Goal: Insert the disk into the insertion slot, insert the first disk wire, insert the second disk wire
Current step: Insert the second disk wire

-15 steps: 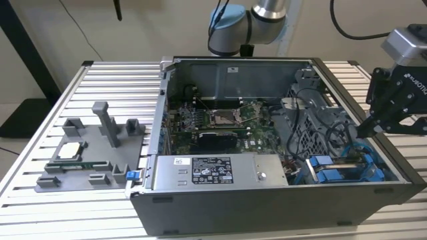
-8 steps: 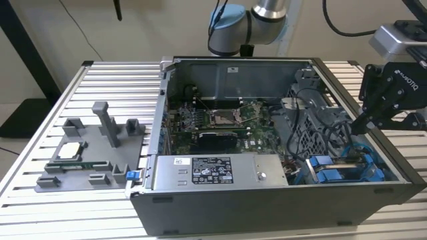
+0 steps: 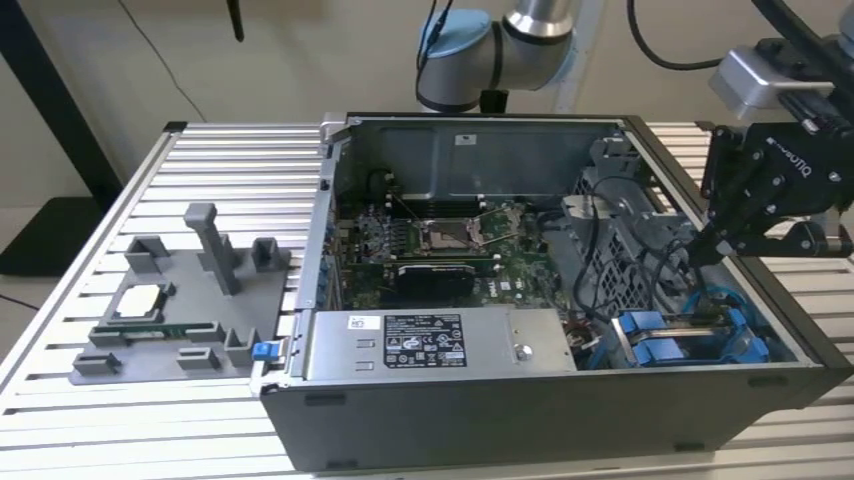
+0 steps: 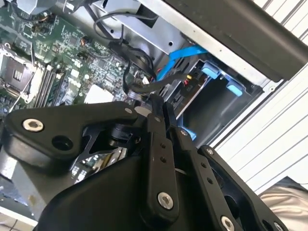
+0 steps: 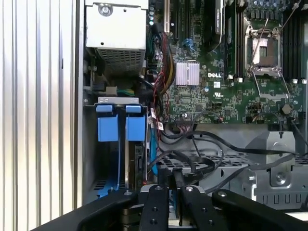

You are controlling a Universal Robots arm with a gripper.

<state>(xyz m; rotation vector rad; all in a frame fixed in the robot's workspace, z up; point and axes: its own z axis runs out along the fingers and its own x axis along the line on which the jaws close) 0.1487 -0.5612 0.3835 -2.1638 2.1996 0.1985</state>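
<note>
Though cut off by pincer (image 5: 175, 186), disk (image 5: 136, 129) slotted.

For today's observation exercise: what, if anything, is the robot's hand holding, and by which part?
A black wire, apparently pinched near its connector end between the closed fingertips of the hand, above the drive bay.

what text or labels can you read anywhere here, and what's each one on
Label on the power supply: print too small to read.
Sticker on the case's back wall: too small to read.
White logo on the motherboard: a brand mark, not quoted.
Lettering on the claw, shut on a wire: a brand mark, not quoted.
Small motherboard stickers: too small to read.
</note>
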